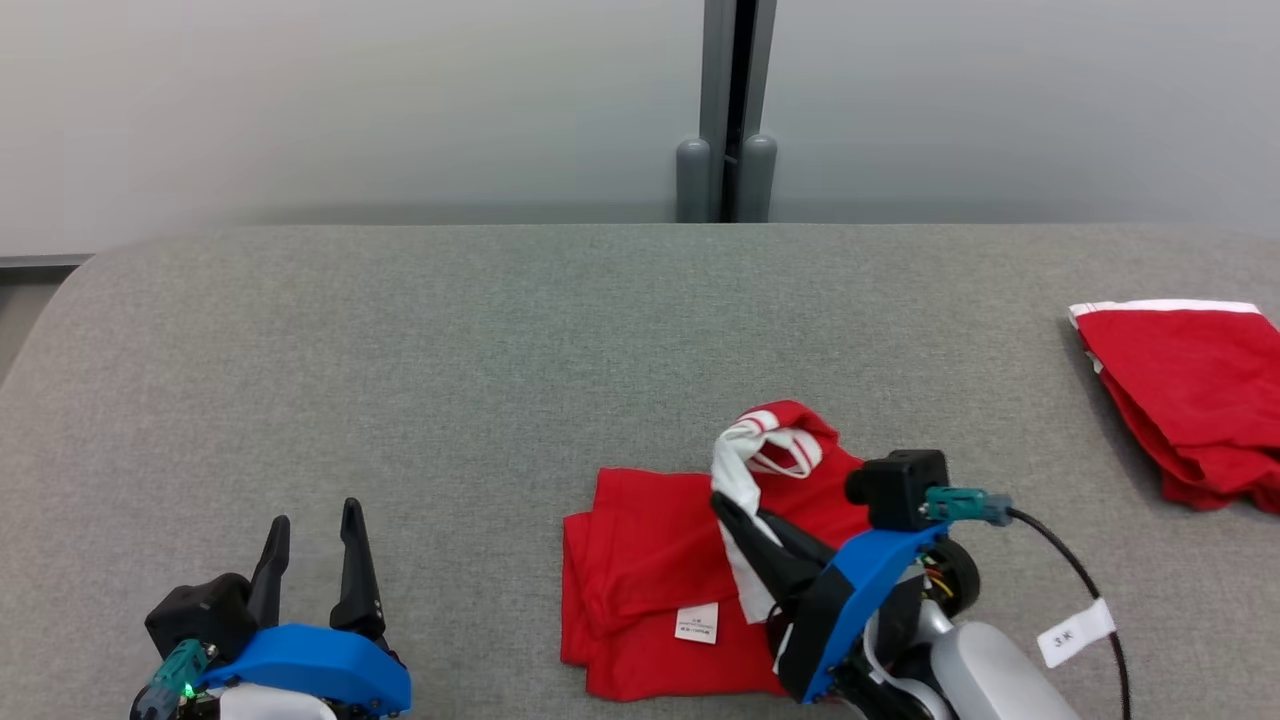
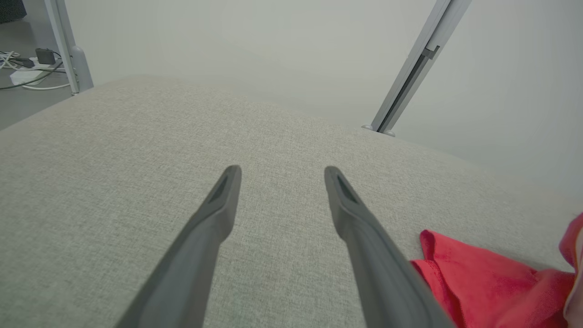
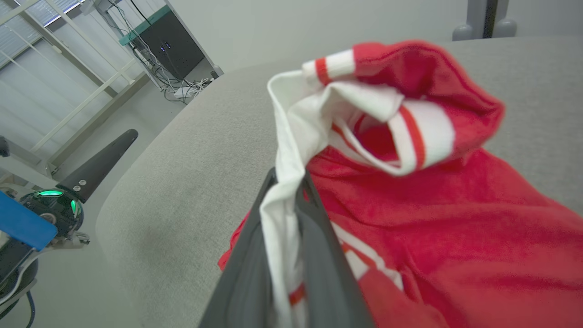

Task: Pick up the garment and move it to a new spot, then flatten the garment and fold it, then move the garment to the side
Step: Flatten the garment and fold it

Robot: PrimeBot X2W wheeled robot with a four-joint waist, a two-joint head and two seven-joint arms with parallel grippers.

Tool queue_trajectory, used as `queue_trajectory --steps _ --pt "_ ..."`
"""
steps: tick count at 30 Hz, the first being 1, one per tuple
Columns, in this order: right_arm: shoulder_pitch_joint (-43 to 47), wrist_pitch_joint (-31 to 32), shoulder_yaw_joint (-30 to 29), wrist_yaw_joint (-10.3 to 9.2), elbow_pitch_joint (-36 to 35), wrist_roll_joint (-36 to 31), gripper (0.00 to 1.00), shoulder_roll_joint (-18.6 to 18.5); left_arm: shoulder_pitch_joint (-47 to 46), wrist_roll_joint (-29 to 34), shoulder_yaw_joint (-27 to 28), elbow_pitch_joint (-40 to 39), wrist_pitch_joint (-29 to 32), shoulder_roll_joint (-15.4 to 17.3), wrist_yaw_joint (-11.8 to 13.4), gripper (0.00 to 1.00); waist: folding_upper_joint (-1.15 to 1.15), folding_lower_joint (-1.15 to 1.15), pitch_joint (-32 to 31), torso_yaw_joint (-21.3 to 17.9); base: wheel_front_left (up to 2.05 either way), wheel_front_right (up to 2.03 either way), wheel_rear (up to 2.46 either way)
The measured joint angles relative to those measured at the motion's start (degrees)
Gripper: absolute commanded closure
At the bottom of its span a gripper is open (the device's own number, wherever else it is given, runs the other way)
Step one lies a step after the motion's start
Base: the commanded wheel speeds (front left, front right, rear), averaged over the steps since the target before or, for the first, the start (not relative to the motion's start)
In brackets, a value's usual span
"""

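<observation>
Pinching the white striped trim of the red garment (image 1: pixel 650 560), the right gripper (image 1: pixel 722 500) is clamped on cloth at its 1 o'clock corner. The garment is laid on the grey cushion (image 1: pixel 500 350), seemingly folded, long axis 9-to-3. The left gripper (image 1: pixel 315 518), jaws apart, is seen at its 9 o'clock, well apart.

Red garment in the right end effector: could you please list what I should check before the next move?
1. Grip: right end effector shut on the garment's white trim: ok.
2. Free arm: left end effector open, apart from the garment: ok.
3. Flatness: not ok, the white trim is bunched and lifted.
4. Layers pinched: cannot tell.
5. Neighbour: second red garment lies apart, far right: ok.
</observation>
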Motion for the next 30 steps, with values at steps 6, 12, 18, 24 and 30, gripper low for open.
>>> queue_trajectory --steps 6,12,18,24,30 --pt "-5.5 -3.0 8.0 0.0 8.2 3.9 1.0 0.2 -0.4 -0.2 -0.2 0.4 -0.1 -0.5 -0.1 0.0 0.0 0.0 0.2 2.0 0.0 0.0 0.0" --pt "-9.7 -5.4 13.9 0.0 15.5 6.7 0.0 0.1 -0.5 -0.2 -0.5 1.0 -0.3 -1.2 -0.2 0.0 0.0 0.0 0.3 3.2 0.0 0.0 0.0" --pt "-12.3 -9.8 18.0 0.0 16.8 10.7 0.0 0.2 -0.5 -0.3 -0.6 1.5 -0.6 -1.4 -0.3 0.0 0.0 0.0 0.2 3.1 0.0 0.0 0.0" --pt "-13.9 -15.8 15.6 0.0 19.5 6.8 0.0 0.2 -0.6 0.2 -1.8 1.7 -0.8 -1.6 -1.1 0.0 0.0 0.0 -0.3 1.9 0.0 0.0 0.0" --pt "-12.9 -22.0 7.3 0.0 21.6 -1.4 0.0 0.1 -1.3 1.2 -3.8 1.7 -0.8 -2.2 -1.9 0.0 0.0 0.0 -1.3 0.6 0.0 0.0 0.0"
